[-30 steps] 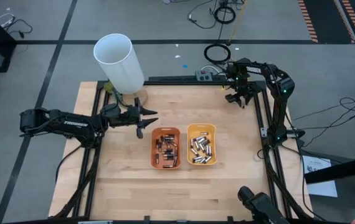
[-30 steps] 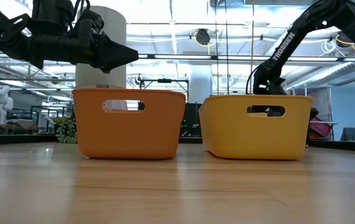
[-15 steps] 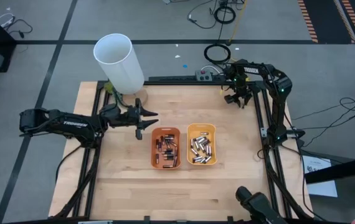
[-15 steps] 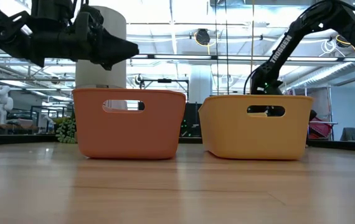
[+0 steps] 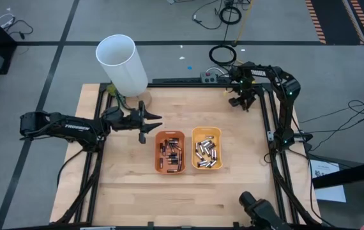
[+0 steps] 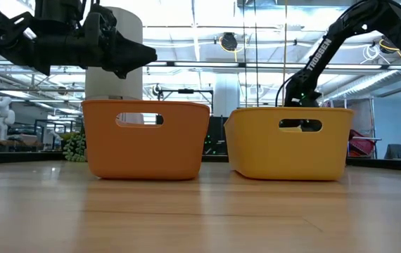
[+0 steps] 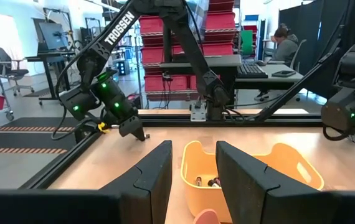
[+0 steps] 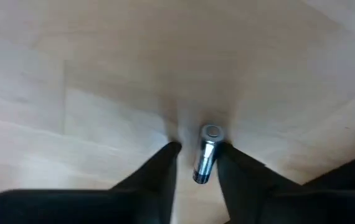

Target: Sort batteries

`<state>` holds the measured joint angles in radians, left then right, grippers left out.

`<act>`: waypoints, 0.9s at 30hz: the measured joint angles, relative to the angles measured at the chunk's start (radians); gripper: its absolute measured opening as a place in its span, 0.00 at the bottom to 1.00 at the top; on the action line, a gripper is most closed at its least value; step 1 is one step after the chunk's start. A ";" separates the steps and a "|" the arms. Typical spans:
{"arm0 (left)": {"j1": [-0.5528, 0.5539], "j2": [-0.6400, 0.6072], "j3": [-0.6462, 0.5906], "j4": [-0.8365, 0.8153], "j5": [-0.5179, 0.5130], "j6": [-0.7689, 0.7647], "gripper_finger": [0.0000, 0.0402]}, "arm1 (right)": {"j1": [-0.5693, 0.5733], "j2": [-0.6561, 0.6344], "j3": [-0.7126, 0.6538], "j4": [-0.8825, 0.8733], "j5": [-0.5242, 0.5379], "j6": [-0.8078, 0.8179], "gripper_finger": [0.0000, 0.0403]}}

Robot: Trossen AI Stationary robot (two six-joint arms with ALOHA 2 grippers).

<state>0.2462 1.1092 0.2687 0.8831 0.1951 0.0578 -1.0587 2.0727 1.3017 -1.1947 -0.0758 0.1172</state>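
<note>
- Silvery battery (image 8: pixel 205 154) stood between the right gripper (image 8: pixel 196 163) fingers, long axis along them; jaws half-closed, grip unclear.
- Yellow tray (image 5: pixel 206 133) lay well away.

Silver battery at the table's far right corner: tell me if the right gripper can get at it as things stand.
Probably yes. The right gripper already straddles the silver battery on bare table, one finger each side, nothing between; whether it grips yet is unclear.

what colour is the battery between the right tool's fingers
Silvery metallic battery; best seen in the right wrist view.
</note>
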 joint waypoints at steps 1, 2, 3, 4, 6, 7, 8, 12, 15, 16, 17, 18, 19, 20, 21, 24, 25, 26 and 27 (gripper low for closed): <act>0.000 0.000 0.000 0.000 0.000 0.000 0.33 | 0.003 0.000 -0.004 0.004 0.000 -0.008 0.23; 0.000 0.000 0.000 0.000 0.000 0.000 0.33 | 0.005 0.001 -0.005 0.006 -0.001 -0.019 0.18; 0.000 0.000 0.000 0.000 0.000 0.000 0.33 | 0.007 0.001 -0.006 0.008 -0.001 -0.029 0.14; 0.000 0.000 0.000 0.000 0.000 0.000 0.33 | 0.008 0.001 -0.007 0.008 -0.002 -0.038 0.09; 0.000 0.000 0.000 -0.001 0.000 0.000 0.33 | 0.007 0.001 -0.008 0.008 -0.007 -0.055 0.04; 0.000 0.000 0.000 -0.001 0.000 0.000 0.33 | 0.008 0.002 -0.008 0.005 -0.007 -0.057 0.03; 0.000 0.000 0.000 -0.001 0.000 0.000 0.34 | 0.012 0.003 -0.008 0.003 -0.004 -0.061 0.03; 0.000 0.000 0.000 -0.001 0.000 0.000 0.33 | 0.023 0.005 0.012 -0.033 0.008 -0.098 0.03; 0.000 0.000 0.000 -0.001 0.000 0.001 0.33 | 0.033 -0.019 0.021 -0.046 -0.008 -0.105 0.01; 0.000 0.000 0.000 -0.001 0.000 0.001 0.33 | 0.041 -0.034 0.025 -0.042 -0.019 -0.112 0.01; 0.000 0.000 0.000 -0.001 0.000 0.001 0.33 | 0.049 -0.054 0.032 -0.034 -0.024 -0.120 0.01; 0.000 0.000 0.000 -0.002 0.000 0.001 0.33 | 0.057 -0.079 0.035 -0.034 -0.030 -0.129 0.01; 0.000 0.000 0.000 -0.002 0.000 0.001 0.33 | 0.065 -0.100 0.035 -0.041 -0.035 -0.137 0.01; 0.000 0.000 0.000 -0.003 0.000 0.001 0.33 | 0.074 -0.122 0.035 -0.047 -0.032 -0.142 0.01; 0.000 0.000 0.000 -0.003 0.000 0.001 0.33 | 0.085 -0.142 0.034 -0.047 -0.033 -0.147 0.01; 0.000 0.000 0.000 -0.003 0.000 0.001 0.34 | 0.131 -0.221 0.034 -0.049 -0.067 -0.154 0.00; 0.000 0.000 0.000 -0.003 0.000 0.002 0.33 | 0.153 -0.247 0.035 -0.047 -0.084 -0.153 0.00; 0.000 0.000 0.000 -0.003 0.000 0.002 0.33 | 0.177 -0.271 0.035 -0.044 -0.100 -0.153 0.00; 0.000 0.000 0.000 -0.003 -0.001 0.002 0.33 | 0.204 -0.293 0.034 -0.035 -0.119 -0.152 0.00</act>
<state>0.2466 1.1091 0.2687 0.8799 0.1944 0.0601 -0.8546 1.7794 1.3361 -1.2296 -0.1949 -0.0350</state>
